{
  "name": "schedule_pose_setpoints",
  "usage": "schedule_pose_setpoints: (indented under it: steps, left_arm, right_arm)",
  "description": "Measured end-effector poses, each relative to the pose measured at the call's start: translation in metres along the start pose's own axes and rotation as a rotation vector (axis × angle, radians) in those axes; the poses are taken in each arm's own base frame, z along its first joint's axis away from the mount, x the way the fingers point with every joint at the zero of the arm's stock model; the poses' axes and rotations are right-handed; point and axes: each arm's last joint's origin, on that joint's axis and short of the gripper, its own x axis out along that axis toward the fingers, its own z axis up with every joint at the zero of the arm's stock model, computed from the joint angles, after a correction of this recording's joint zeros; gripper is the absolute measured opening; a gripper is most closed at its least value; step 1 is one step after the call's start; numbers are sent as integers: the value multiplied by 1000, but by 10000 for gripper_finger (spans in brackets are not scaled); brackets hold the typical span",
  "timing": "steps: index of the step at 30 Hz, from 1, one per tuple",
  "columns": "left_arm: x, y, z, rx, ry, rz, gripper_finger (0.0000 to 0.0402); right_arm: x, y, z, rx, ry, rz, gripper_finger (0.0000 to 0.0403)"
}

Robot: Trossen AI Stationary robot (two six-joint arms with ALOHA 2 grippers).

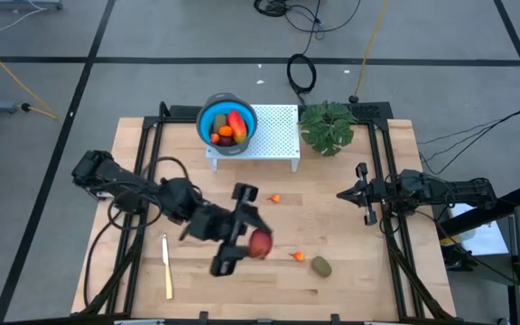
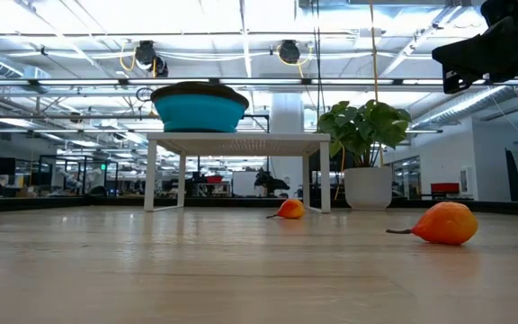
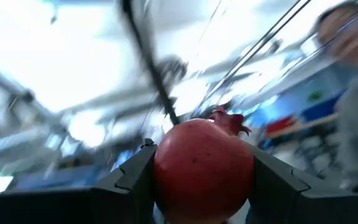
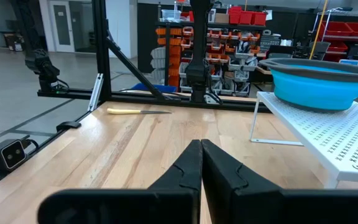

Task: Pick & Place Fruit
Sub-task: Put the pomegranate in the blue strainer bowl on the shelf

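Pomegranate [image 3: 202, 167] fills left claw [image 3: 204, 180]; background blurred.

Left hand [image 1: 246, 242] clamped on fruit; right hand [image 1: 361, 192] shut, parked.

Open wood right of centre, white stand [image 1: 273, 135] and plant [image 1: 328, 127] blocking the far edge
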Motion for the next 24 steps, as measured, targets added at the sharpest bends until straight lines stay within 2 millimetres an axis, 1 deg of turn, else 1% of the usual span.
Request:
schedule_pose_setpoints:
  steps: [4,8,13,18,21,24]
  left_arm:
    - [-1,-1,11,65,-159,-112,189]
    - [-2,-2,16,132,-249,-188,197]
    - [-2,-3,16,185,-272,-223,205]
    - [-2,-3,16,164,-268,-223,206]
    - [-2,-2,16,143,-249,-188,206]
    - [-1,0,16,80,-207,-98,206]
  right_arm:
    - [0,0,0,0,0,0,0]
    - [0,0,0,0,1,0,0]
    - [0,0,0,0,1,0,0]
    - [0,0,0,0,1,0,0]
    - [0,0,0,0,1,0,0]
    - [0,0,0,0,1,0,0]
